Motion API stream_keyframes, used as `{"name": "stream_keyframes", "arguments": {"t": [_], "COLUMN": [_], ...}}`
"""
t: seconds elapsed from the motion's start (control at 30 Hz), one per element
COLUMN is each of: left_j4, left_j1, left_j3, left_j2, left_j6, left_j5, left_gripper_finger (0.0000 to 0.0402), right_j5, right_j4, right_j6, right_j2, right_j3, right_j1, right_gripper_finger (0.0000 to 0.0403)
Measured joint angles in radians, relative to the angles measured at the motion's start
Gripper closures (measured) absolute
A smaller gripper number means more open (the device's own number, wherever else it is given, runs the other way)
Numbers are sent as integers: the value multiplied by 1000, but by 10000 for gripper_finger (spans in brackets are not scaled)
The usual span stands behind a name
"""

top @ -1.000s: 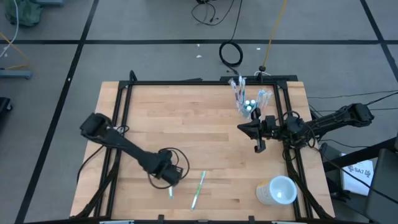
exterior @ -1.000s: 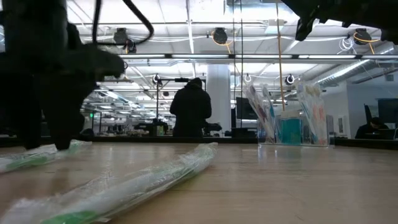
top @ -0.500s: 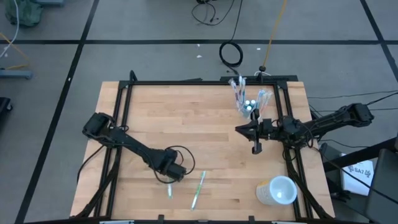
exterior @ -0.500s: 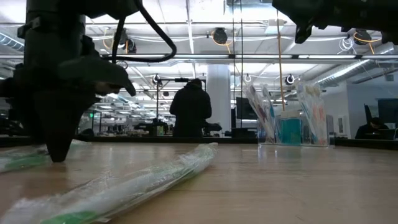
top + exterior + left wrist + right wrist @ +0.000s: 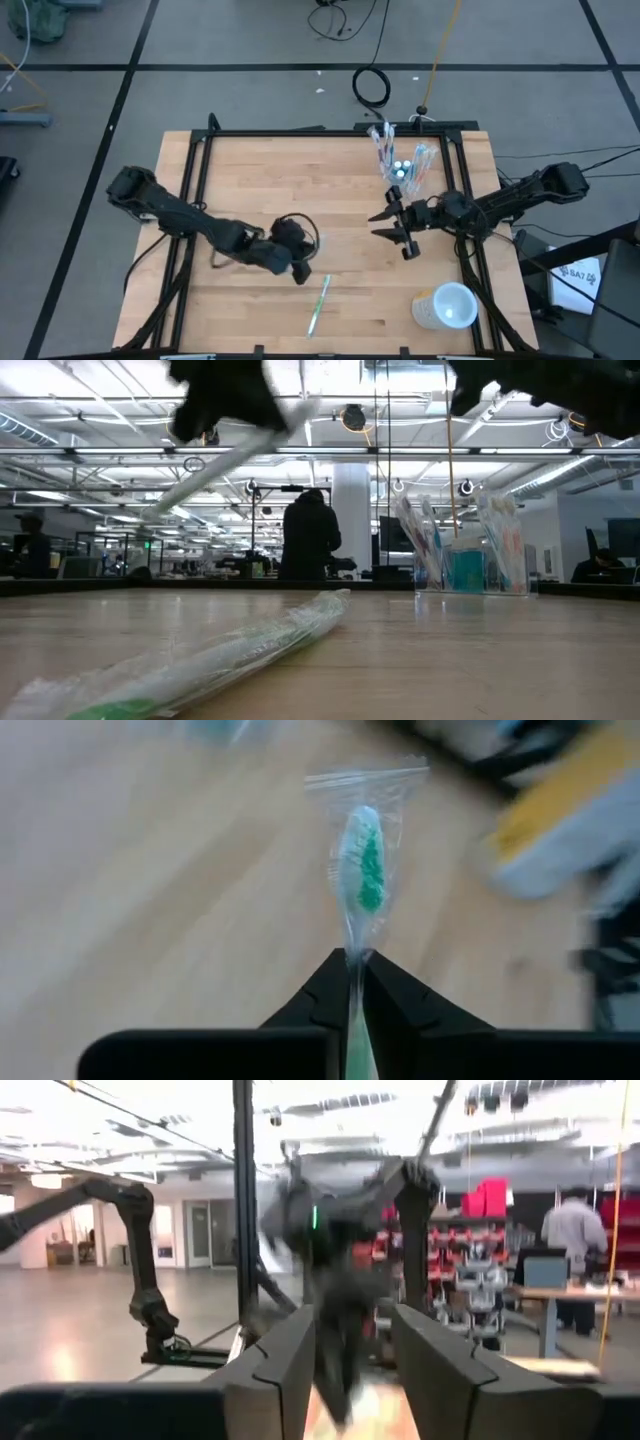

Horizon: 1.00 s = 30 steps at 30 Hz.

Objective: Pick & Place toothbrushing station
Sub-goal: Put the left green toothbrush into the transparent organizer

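Note:
A green-bristled toothbrush in a clear wrapper (image 5: 362,870) is up in the air, with my left gripper (image 5: 300,264) shut on it over the table's near middle. In the low view it shows as a slanting pale streak (image 5: 225,460). A second wrapped toothbrush (image 5: 318,304) lies flat on the table near the front edge. The clear tumbler (image 5: 400,166), with toothbrushes and small tubes standing in it, sits at the far right. My right gripper (image 5: 386,228) hovers open in front of the tumbler, holding nothing. My left gripper pinches the wrapped toothbrush between its two fingers, on the neck just below the bristle head (image 5: 353,956). The head sticks out past the fingertips. The toothbrush is lifted clear of the table and slants, its longer end (image 5: 165,505) lower.
A larger whitish cup (image 5: 447,305) stands at the near right corner. A black frame (image 5: 300,132) runs along the table's edges. A person (image 5: 308,535) stands in the room beyond the far edge. Bare wood lies across the table's middle and left.
My left gripper has shut on the wrapped toothbrush that lay near the front edge, risen with it and gone toward the table's right, rolling its wrist; the toothbrush is now lifted clear. My right gripper has opened and shifted slightly toward the table's middle.

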Motion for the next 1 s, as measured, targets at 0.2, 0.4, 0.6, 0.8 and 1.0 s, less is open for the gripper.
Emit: {"name": "stream_keyframes", "arguments": {"t": [0.2,0.4,0.6,0.8,1.0], "left_j4": [391,496,478,457,438], "left_j1": [3,11,22,31,24], "left_j3": [1,1,1,1,1], "left_j2": [-62,-68,-59,-59,-59], "left_j6": [546,698,704,705,701], "left_j5": [47,103,68,56,29], "left_gripper_finger": [397,391,393,397,388], "right_j5": [-20,-138,-139,-137,-138], "right_j4": [-116,-176,-180,-166,-174], "right_j6": [28,38,81,81,81], "right_j2": [193,346,432,444,445], "right_j3": [180,324,387,405,405], "right_j1": [4,11,11,11,11], "right_gripper_finger": [278,273,251,239,242]}}
